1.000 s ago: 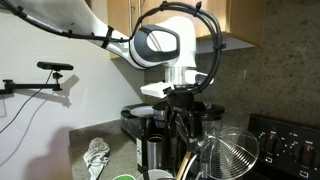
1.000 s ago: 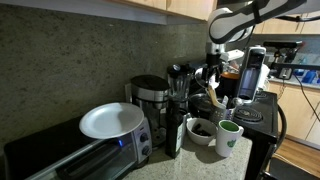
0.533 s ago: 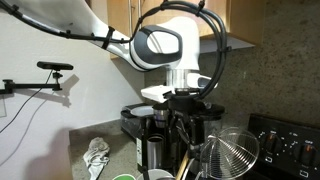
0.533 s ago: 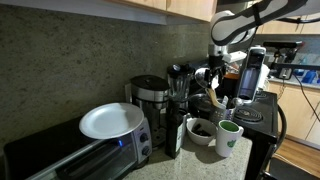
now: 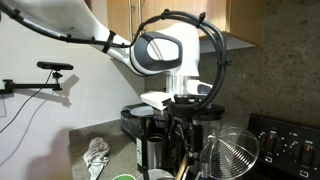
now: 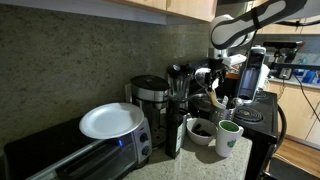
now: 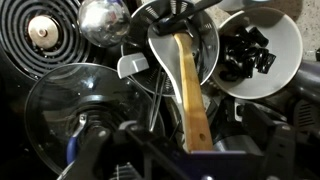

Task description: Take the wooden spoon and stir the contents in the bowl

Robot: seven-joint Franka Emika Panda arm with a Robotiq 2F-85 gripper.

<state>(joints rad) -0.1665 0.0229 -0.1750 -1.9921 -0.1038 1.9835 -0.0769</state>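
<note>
Jaws just starting to close around the top end of the spoon (image 7: 190, 95). In the wrist view the handle runs straight out from between them, but they are still almost fully open, so this is not yet a grasp.

The spoon rests in the utensil holder, tilted, with its head lowest (image 6: 212, 102). It is about to be held by the far end of the handle. My guess is that this gives the most reach downward and keeps the jaws clear of any rim when the head goes in.

The bowl (image 7: 288, 40) is white with dark lumps inside. It sits below the jaws and off to 1 side of the spoon head, not under it. The head lies in the holder just beside the bowl.

Spoon's look: pale light-brown wood, flat straight handle, no stain or crack that I can see. It is likely stiff and light.

A wire basket (image 5: 232, 155) sits close beside the jaws, a snag risk on a crowded worktop.

Stirring has not begun, judging by where the head lies. Next: close the jaws on the handle, lift the spoon out, shift the head over the bowl, then lower it.
</note>
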